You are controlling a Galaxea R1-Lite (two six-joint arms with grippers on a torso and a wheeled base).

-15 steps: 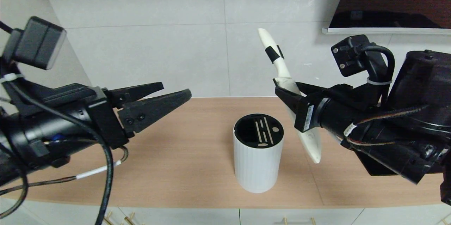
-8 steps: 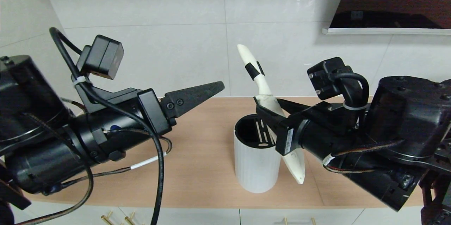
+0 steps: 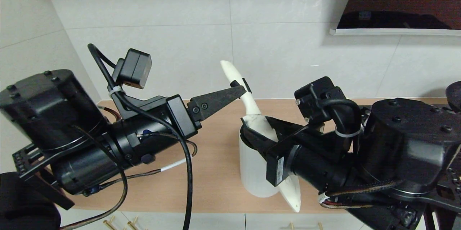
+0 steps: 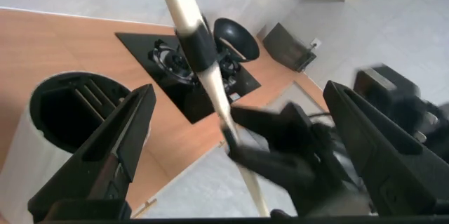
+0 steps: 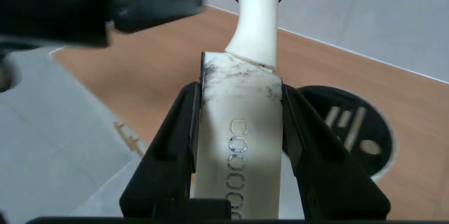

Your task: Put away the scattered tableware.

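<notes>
White knife (image 3: 251, 104) in right gripper (image 3: 255, 127) stands near-upright, handle upward.

- Cream-white knife (image 3: 253, 107), black band on handle, dark smudges near the blade.
- White holder (image 3: 252, 172), black slotted insert.
- Light wood-grain counter (image 3: 216, 176).
- Pale grey tiled wall (image 3: 288, 42).

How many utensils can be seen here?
1. The white knife is clamped in the right gripper by the white holder, its handle between the open fingers of the left gripper. Arms may hide others.
</notes>
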